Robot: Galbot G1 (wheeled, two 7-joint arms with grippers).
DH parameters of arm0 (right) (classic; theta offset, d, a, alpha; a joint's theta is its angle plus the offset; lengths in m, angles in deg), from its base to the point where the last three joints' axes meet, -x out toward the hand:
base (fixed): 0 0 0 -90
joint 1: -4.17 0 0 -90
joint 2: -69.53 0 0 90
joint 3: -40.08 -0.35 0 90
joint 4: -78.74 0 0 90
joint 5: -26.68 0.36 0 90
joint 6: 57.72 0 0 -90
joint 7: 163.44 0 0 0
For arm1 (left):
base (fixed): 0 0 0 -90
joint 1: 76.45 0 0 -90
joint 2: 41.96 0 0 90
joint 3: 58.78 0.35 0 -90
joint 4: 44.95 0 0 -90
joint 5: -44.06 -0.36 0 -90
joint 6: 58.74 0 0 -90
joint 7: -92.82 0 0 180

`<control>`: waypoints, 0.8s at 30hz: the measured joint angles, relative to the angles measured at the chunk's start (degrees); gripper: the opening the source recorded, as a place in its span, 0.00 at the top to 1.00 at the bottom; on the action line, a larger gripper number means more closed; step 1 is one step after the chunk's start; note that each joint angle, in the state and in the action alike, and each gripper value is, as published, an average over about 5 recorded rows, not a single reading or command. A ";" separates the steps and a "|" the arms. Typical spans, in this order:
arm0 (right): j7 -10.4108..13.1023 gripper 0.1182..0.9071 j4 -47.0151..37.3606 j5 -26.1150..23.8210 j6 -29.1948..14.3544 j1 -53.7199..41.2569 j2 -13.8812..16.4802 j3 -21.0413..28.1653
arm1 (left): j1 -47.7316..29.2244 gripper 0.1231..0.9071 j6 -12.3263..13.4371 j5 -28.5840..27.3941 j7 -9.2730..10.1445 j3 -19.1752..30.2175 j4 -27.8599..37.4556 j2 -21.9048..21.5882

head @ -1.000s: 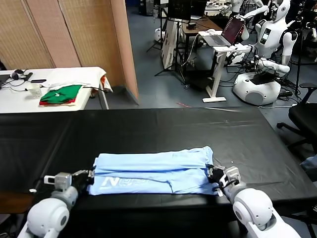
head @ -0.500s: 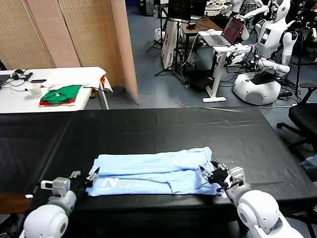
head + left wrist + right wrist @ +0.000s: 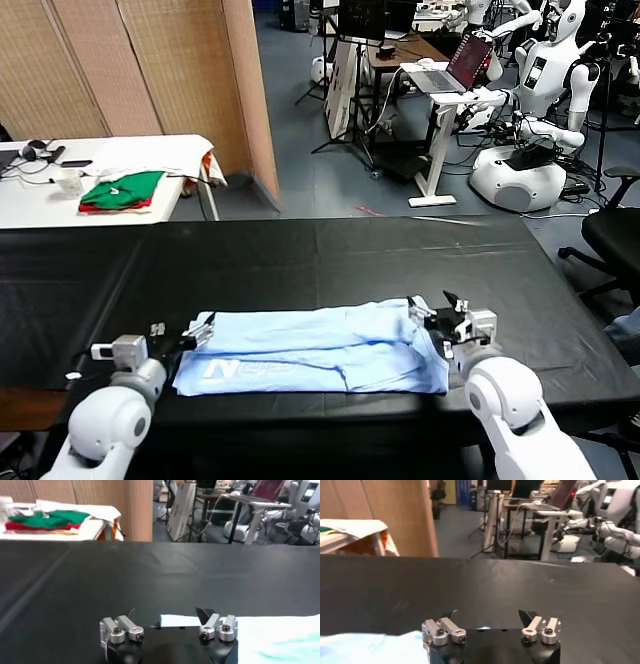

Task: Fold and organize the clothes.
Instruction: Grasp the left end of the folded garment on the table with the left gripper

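Observation:
The pale sky-blue T-shirt (image 3: 315, 345) lies folded into a long band near the front edge of the black table (image 3: 320, 250), with faint white lettering at its left end. My left gripper (image 3: 203, 327) hovers open at the shirt's left end and holds nothing. In the left wrist view the left gripper (image 3: 167, 613) stands wide open with a corner of the shirt (image 3: 280, 637) just beyond it. My right gripper (image 3: 436, 307) is open above the shirt's right end. In the right wrist view the right gripper (image 3: 489, 614) is empty, with the shirt (image 3: 370, 647) off to one side.
A white side table (image 3: 30, 205) at the back left carries a pile of green and red garments (image 3: 122, 190). A wooden partition (image 3: 160, 70) stands behind it. Other robots (image 3: 530, 110), a laptop stand (image 3: 450, 85) and a chair (image 3: 615, 235) are beyond the table to the right.
Both grippers have opened and let go of the shirt's ends. They have moved from its near edge toward its far edge, and the shirt has settled flat on the table.

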 joint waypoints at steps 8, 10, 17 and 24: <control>-0.27 0.17 -2.89 -0.77 -1.06 0.39 -2.10 0.40 | -1.45 0.08 -0.18 0.92 -0.57 0.95 2.68 0.48; -0.40 0.22 -3.67 -0.94 -1.55 0.34 -2.65 0.46 | -1.72 0.19 -0.17 0.84 -0.59 1.20 3.10 0.58; -0.75 0.69 -5.93 -1.56 -3.82 0.37 -4.63 0.56 | -1.35 0.76 -0.08 0.31 -0.57 1.34 3.48 0.82; 1.92 0.94 -5.84 -1.77 -6.63 1.03 -6.28 0.64 | -1.71 0.97 1.24 -2.81 -0.82 1.50 4.25 1.23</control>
